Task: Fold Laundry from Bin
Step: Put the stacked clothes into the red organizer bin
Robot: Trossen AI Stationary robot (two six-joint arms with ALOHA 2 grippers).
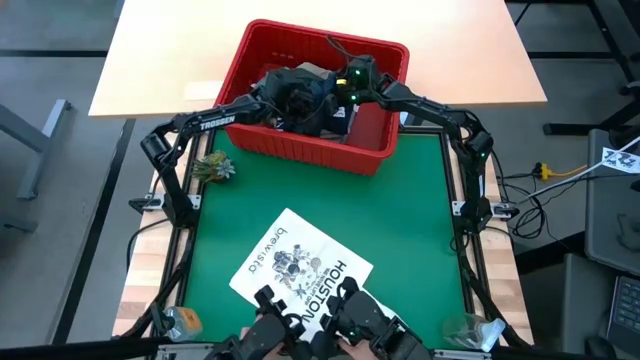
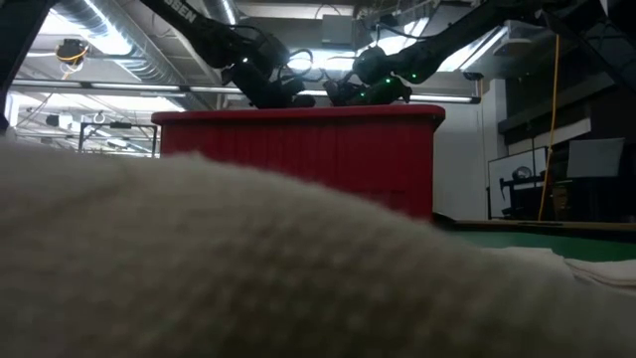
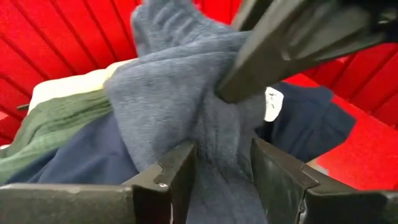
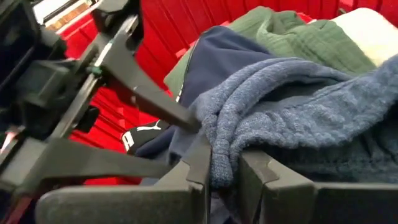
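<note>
Picking step: inside the red bin (image 1: 300, 150), the right gripper's fingers pinch a blue-grey knit garment (image 3: 186, 106), the left gripper's still part open around it. Next: lift it together onto the green surface (image 1: 400, 230).

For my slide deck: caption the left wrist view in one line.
Inside the red bin, the left gripper's part-open fingers are around a blue-grey knit garment that the right gripper clasps.

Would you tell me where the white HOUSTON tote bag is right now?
In the high view, the tote bag lies flat on the green mat, toward the near edge and slightly left of centre, well clear of the red bin.
</note>
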